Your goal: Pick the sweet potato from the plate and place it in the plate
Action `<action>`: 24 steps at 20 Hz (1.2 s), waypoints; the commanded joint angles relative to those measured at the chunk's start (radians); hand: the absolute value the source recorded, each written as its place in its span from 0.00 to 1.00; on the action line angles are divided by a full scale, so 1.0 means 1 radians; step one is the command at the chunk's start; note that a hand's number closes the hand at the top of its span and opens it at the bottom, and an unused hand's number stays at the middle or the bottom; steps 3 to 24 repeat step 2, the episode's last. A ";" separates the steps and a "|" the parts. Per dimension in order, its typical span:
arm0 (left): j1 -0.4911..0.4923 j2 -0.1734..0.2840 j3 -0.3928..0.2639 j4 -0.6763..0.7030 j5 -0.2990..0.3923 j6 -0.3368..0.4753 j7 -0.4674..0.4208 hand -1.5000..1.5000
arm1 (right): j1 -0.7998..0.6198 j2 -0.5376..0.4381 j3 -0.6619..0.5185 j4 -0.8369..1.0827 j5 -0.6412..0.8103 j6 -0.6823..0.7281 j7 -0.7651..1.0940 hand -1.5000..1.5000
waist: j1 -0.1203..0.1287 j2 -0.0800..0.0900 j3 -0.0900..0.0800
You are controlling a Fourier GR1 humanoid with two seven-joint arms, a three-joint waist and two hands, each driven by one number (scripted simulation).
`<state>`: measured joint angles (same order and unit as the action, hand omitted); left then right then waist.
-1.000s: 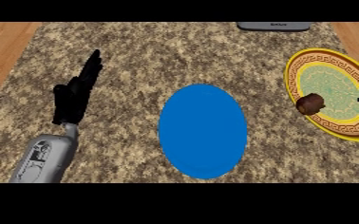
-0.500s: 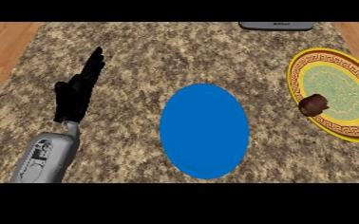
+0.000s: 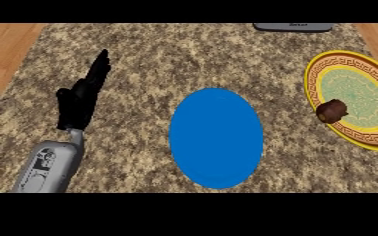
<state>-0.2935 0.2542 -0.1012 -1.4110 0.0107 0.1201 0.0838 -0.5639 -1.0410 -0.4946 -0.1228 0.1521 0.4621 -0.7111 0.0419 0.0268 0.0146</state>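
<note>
Left hand: resting over the speckled worktop, fingers straight and together, holding nothing. Blue plate: just right of the hand. Sweet potato: far right, on the yellow patterned plate's inner rim.

Single head view, looking steeply down onto counter from robot's own side. Left forearm enters from lower edge. Yellow plate cut by right edge; no second view.
</note>
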 commanded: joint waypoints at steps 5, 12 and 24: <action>-0.016 0.006 0.008 0.017 -0.003 -0.002 0.006 0.50 | 0.031 -0.007 -0.010 -0.004 -0.011 0.097 -0.066 0.00 | -0.003 0.004 0.002; -0.016 0.006 0.008 0.017 -0.003 -0.002 0.006 0.50 | 0.031 -0.007 -0.010 -0.004 -0.011 0.097 -0.066 0.00 | -0.003 0.004 0.002; -0.016 0.006 0.008 0.017 -0.003 -0.002 0.006 0.50 | 0.031 -0.007 -0.010 -0.004 -0.011 0.097 -0.066 0.00 | -0.003 0.004 0.002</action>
